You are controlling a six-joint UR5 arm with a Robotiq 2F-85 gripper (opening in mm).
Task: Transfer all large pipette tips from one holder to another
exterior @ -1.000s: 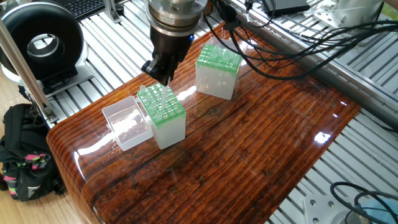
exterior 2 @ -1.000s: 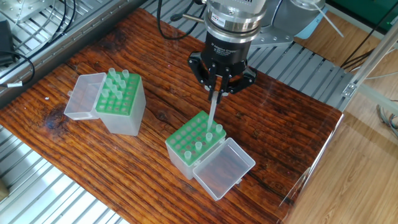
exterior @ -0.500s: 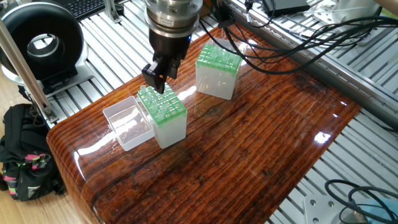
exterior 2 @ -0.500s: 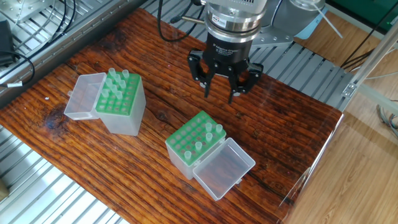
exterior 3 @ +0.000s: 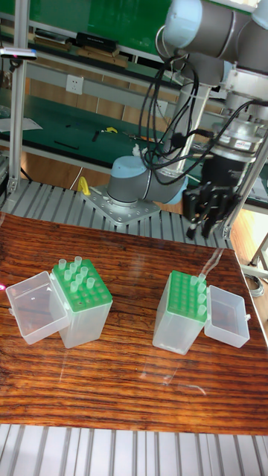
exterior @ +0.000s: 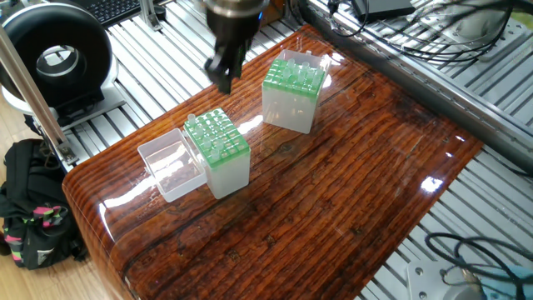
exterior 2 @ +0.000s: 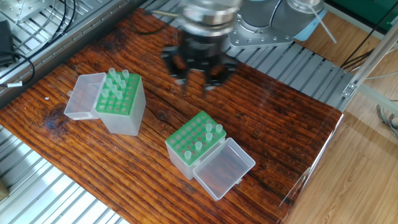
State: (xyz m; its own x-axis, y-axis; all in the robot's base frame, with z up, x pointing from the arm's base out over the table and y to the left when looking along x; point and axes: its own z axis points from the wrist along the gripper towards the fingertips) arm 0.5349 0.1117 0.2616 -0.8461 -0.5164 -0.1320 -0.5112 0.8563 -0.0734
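Note:
Two white holders with green grids stand on the wooden table. The first holder (exterior 2: pixel 121 102) (exterior: pixel 291 92) (exterior 3: pixel 85 301) carries several large pipette tips (exterior 2: pixel 118 78) (exterior 3: pixel 71 271) along its far rows. The second holder (exterior 2: pixel 193 146) (exterior: pixel 216 154) (exterior 3: pixel 184 309) has a few tips (exterior 2: pixel 209 130) (exterior 3: pixel 199 288) near its open-lid side. My gripper (exterior 2: pixel 194 84) (exterior: pixel 225 83) (exterior 3: pixel 202 223) hangs blurred above the table between the two holders. It is open with nothing between its fingers.
Each holder has a clear lid hinged open beside it (exterior 2: pixel 84 96) (exterior 2: pixel 224 168). Black cables (exterior: pixel 391 50) trail over the table's far side. A round black device (exterior: pixel 58 58) and a dark bag (exterior: pixel 29 208) sit off the table edge.
One second ago my gripper held a tip down into the second holder. It then opened and rose, leaving the tip there. Now it has moved away toward the first holder.

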